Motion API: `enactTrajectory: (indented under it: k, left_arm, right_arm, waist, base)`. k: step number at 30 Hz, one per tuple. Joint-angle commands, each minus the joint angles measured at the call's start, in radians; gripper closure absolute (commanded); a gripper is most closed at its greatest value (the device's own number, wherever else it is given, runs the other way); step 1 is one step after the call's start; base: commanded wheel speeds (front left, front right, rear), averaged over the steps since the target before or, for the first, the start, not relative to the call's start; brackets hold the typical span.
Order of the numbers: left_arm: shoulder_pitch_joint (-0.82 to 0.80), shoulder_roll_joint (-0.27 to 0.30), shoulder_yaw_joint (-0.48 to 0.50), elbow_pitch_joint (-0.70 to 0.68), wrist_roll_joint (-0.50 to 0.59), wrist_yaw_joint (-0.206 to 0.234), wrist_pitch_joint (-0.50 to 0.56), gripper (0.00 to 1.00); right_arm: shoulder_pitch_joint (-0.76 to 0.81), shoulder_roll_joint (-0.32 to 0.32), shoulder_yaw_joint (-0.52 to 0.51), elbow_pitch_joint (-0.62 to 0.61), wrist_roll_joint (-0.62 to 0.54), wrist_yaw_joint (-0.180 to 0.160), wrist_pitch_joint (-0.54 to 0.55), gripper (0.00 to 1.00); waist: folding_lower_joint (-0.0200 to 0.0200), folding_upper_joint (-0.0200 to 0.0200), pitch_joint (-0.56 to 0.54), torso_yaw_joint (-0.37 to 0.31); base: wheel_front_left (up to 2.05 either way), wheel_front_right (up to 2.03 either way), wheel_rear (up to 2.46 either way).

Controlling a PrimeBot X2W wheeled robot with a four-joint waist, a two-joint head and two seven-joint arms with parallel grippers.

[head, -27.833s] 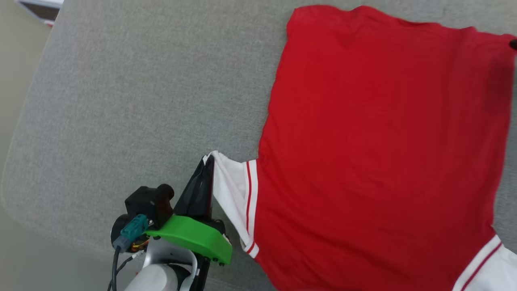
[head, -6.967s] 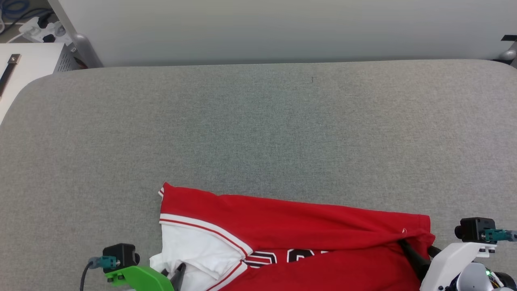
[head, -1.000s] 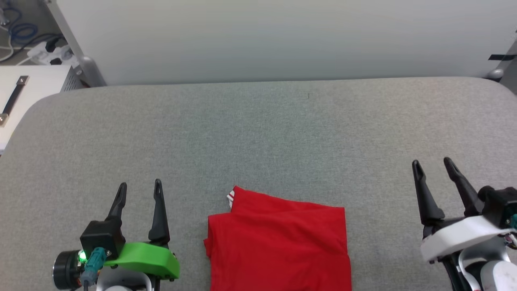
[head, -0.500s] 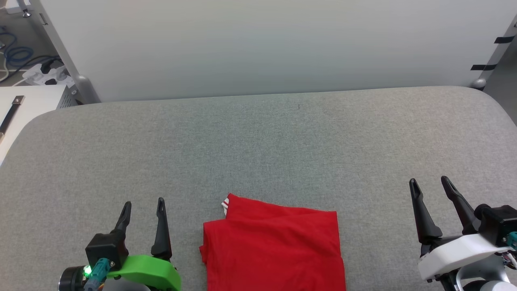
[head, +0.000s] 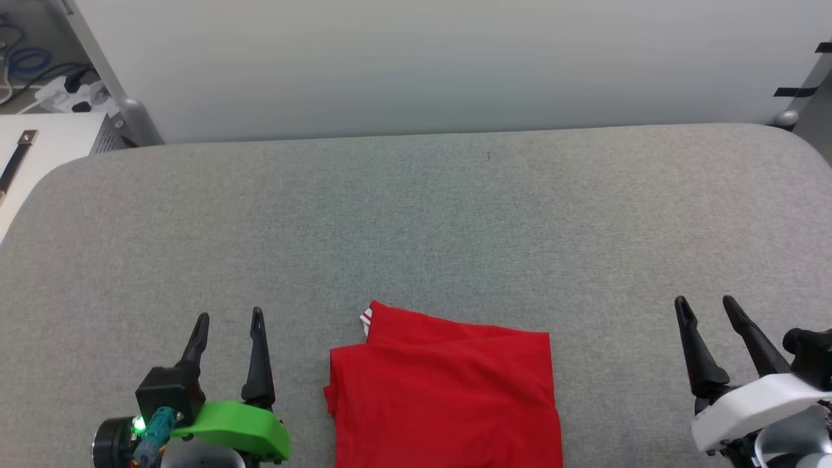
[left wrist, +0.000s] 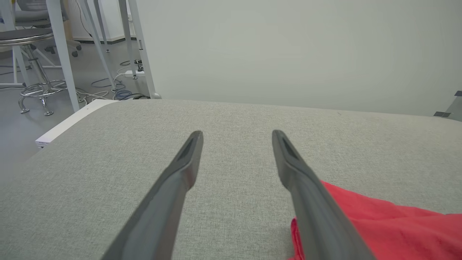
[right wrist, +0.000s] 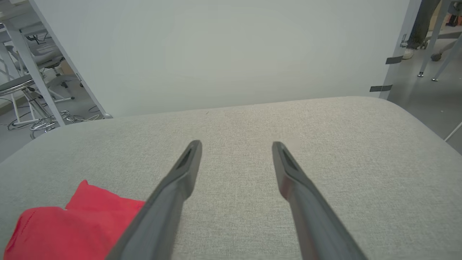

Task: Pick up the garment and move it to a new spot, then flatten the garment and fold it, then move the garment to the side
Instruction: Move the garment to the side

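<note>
Folded up now, the garment (head: 448, 396) lies near-centre, seemingly neat; left gripper (head: 231, 314) and right gripper (head: 704, 299) sit spread, empty, either side.

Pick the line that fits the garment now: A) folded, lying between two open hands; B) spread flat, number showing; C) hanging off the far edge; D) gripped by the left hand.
A: the garment lies folded, red side up, on the grey surface, with the left hand and right hand open on either side of it.
</note>
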Motion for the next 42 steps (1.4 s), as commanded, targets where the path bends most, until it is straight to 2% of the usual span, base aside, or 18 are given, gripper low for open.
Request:
enactTrajectory:
  k: [1, 7, 15, 24, 33, 34, 35, 36, 42]
  left_arm:
    - [-0.025, -0.004, 0.006, -0.005, 0.009, -0.004, -0.006, 0.0]
    - [-0.051, -0.024, 0.014, -0.021, 0.029, -0.01, -0.006, 0.0]
    - [-0.089, -0.059, 0.013, -0.025, 0.058, -0.029, -0.006, 0.0]
    - [-0.115, -0.089, 0.024, -0.013, 0.084, -0.047, -0.006, 0.0]
    - [-0.129, -0.112, 0.041, -0.007, 0.103, -0.063, -0.006, 0.0]
    - [-0.129, -0.115, 0.044, -0.007, 0.105, -0.065, -0.006, 0.0]
    - [-0.128, -0.117, 0.046, -0.006, 0.107, -0.066, -0.006, 0.0]
    - [-0.126, -0.119, 0.048, -0.005, 0.109, -0.068, -0.006, 0.0]
    - [-0.115, -0.126, 0.059, 0.004, 0.114, -0.078, -0.006, 0.0]
  right_arm:
    - [0.0, -0.017, 0.004, 0.012, 0.039, -0.001, 0.024, 0.0]
    - [-0.003, -0.091, 0.075, 0.066, 0.235, -0.001, 0.164, 0.0]
    - [-0.024, -0.144, 0.23, 0.145, 0.401, -0.001, 0.312, 0.0]
    - [-0.089, -0.157, 0.366, 0.22, 0.492, -0.001, 0.327, 0.0]
    - [-0.11, -0.164, 0.441, 0.303, 0.551, -0.001, 0.401, 0.0]
    - [-0.113, -0.165, 0.445, 0.307, 0.553, -0.001, 0.403, 0.59]
    - [-0.116, -0.165, 0.447, 0.309, 0.553, -0.001, 0.401, 0.84]
    - [-0.117, -0.164, 0.45, 0.313, 0.556, -0.001, 0.402, 1.0]
    - [-0.125, -0.171, 0.457, 0.323, 0.556, -0.001, 0.405, 1.0]
  waist:
    - [0.0, -0.0001, 0.022, 0.016]
    - [0.0, -0.0001, 0.067, 0.046]
    - [0.0, -0.0001, 0.134, 0.094]
    - [0.0, -0.0001, 0.185, 0.127]
    - [0.0, -0.0001, 0.199, 0.143]
    - [0.0, -0.0001, 0.198, 0.143]
    - [0.0, -0.0001, 0.196, 0.143]
    - [0.0, -0.0001, 0.194, 0.142]
    - [0.0, -0.0001, 0.171, 0.139]
  base:
    - [0.0, 0.0, 0.0]
    - [0.0, 0.0, 0.0]
    - [0.0, 0.0, 0.0]
    - [0.0, 0.0, 0.0]
    - [0.0, 0.0, 0.0]
    - [0.0, 0.0, 0.0]
    - [0.0, 0.0, 0.0]
    - [0.0, 0.0, 0.0]
    - [0.0, 0.0, 0.0]
